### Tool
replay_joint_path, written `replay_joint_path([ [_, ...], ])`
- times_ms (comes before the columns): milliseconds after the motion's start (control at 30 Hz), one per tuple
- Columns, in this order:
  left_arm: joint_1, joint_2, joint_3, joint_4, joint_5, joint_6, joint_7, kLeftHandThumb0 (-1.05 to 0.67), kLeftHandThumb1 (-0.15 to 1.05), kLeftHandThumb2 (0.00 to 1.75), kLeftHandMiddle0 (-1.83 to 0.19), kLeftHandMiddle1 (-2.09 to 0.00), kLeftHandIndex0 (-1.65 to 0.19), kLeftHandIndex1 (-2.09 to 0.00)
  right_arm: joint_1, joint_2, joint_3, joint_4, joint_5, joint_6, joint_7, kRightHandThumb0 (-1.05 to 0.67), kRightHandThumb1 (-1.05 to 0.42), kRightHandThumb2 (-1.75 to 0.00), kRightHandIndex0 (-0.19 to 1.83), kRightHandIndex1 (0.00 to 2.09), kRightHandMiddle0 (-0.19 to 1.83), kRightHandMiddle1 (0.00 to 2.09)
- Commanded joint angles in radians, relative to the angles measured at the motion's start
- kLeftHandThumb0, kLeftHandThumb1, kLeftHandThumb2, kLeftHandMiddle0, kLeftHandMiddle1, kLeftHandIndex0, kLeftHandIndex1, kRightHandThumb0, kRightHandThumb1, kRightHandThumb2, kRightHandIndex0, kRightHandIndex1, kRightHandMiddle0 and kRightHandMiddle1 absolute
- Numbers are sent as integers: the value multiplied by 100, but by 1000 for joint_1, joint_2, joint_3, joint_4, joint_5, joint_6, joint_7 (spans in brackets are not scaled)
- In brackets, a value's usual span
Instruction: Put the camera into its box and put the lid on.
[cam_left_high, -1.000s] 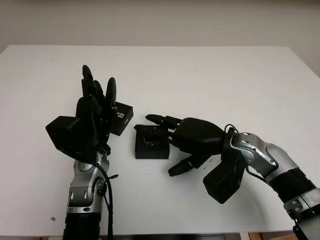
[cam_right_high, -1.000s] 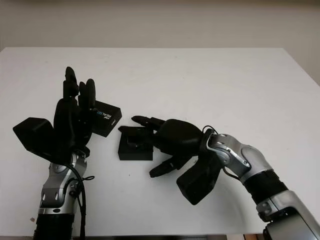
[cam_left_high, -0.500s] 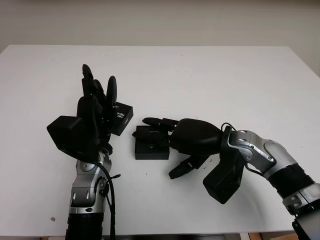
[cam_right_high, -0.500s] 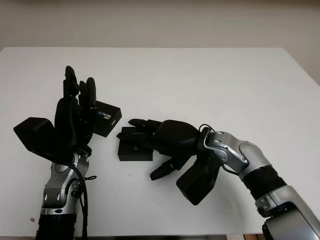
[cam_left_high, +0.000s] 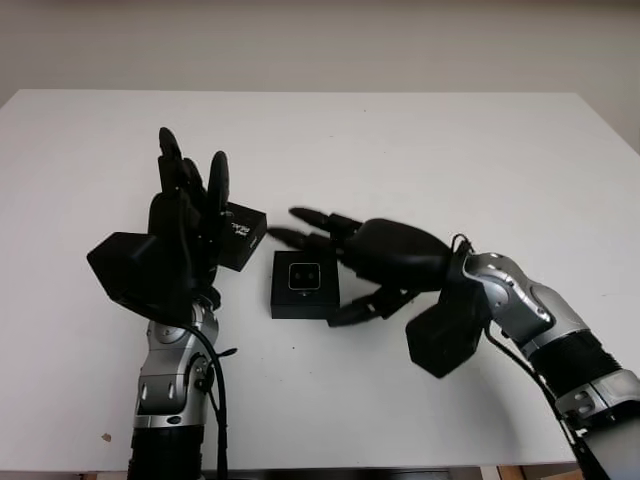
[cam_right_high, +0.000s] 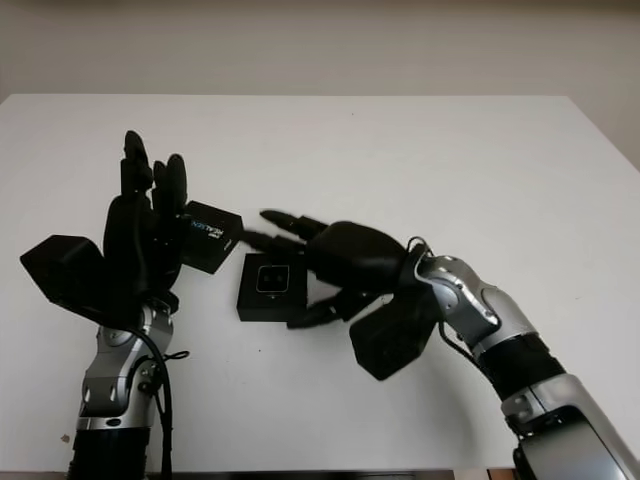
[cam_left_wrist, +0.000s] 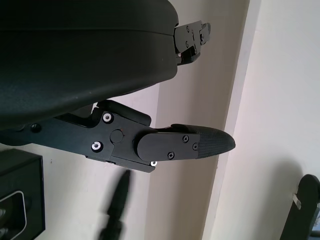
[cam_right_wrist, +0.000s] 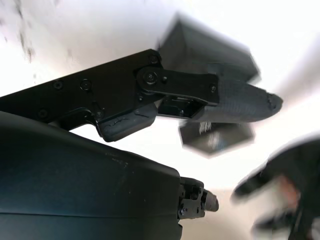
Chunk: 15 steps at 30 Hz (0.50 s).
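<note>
A small black open box sits mid-table with the camera lying inside it, lens side up. My right hand is open and hovers at the box's right and far edges; its fingers reach past the far rim and its thumb lies at the near right corner. The black lid, printed with white letters, lies just left of the box. My left hand stands upright and open right beside the lid, holding nothing. In the right wrist view the box and lid appear blurred.
The white table stretches bare around the box and lid. Its far edge meets a pale wall, and both forearms enter from the near edge.
My right hand, which covered the box, has lifted, uncovering the camera lying in the box. The left hand shifted only slightly.
</note>
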Motion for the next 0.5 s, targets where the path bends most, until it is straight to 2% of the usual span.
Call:
replay_joint_path([
  [0, -4, 11, 13, -9, -12, -11, -9, -65, 105, 36, 19, -1, 19, 0, -23, 11, -50, -43, 58, 50, 14, -87, -105, -65, -18, 1, -15, 1],
  [200, -5, 76, 38, -10, -16, -12, -56, -62, 105, 37, 18, -2, 18, -2, -16, 28, -150, -147, 185, 222, 43, -85, -105, -61, -18, 2, -14, 2],
  [367, -26, 205, 70, 30, -7, -17, -141, -60, 105, 41, 6, -8, 9, -7, -10, 47, -214, -189, 232, 349, 25, -85, -105, -65, -14, 5, -10, 5],
  [467, -63, 301, 68, 79, 45, -22, -176, -58, 105, 37, -9, -13, -4, -13, -16, 69, -242, -157, 277, 371, 22, -84, -105, -67, -14, 5, -9, 5],
])
